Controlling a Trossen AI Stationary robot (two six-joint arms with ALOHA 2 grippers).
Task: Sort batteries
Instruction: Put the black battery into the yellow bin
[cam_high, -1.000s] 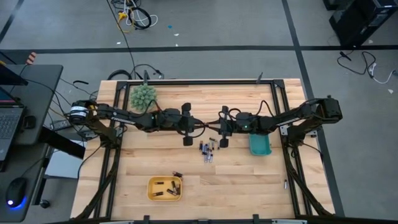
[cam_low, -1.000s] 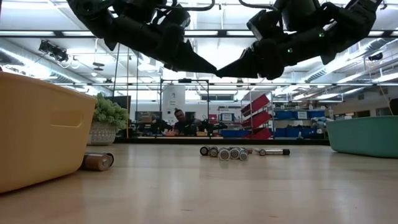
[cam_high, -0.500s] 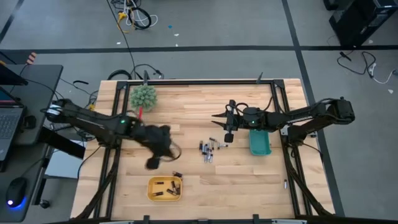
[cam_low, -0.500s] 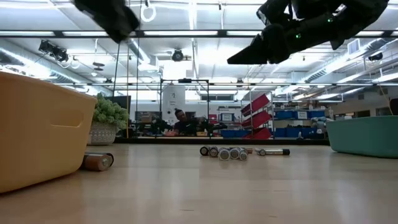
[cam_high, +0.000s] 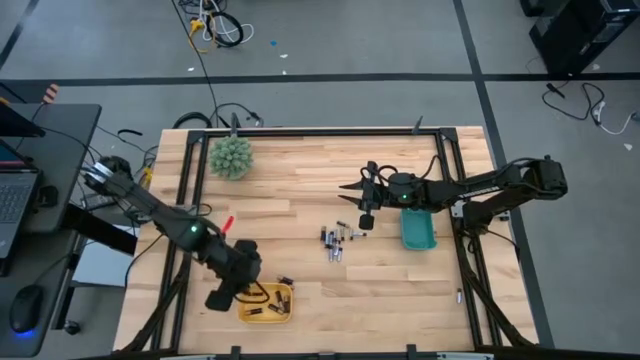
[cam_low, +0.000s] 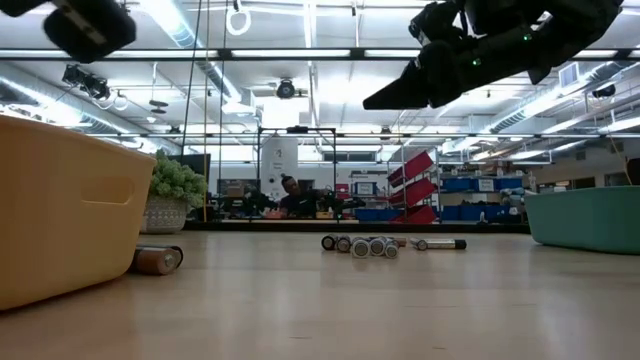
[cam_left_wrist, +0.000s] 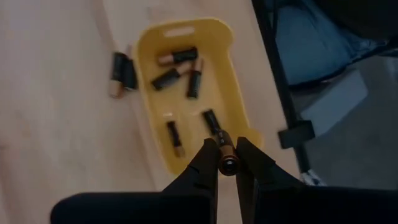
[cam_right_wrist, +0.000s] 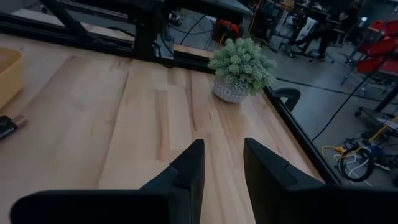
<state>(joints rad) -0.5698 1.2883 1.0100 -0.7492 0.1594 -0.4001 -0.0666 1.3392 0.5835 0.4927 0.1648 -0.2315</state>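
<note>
Above the yellow plastic tray (cam_left_wrist: 235, 106), my left end effector (cam_left_wrist: 227, 163) pinches a small dark cylindrical battery (cam_left_wrist: 225, 150), poised for dropping; my right end effector (cam_right_wrist: 222, 163) hangs parted, empty.

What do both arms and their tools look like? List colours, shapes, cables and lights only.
Both arms are dark, jointed links. The left tool has two black wedge-shaped fingers. The right tool has matching black tapered fingers. A green light glows on each arm in the high view, and black cables loop near the right arm's wrist.
</note>
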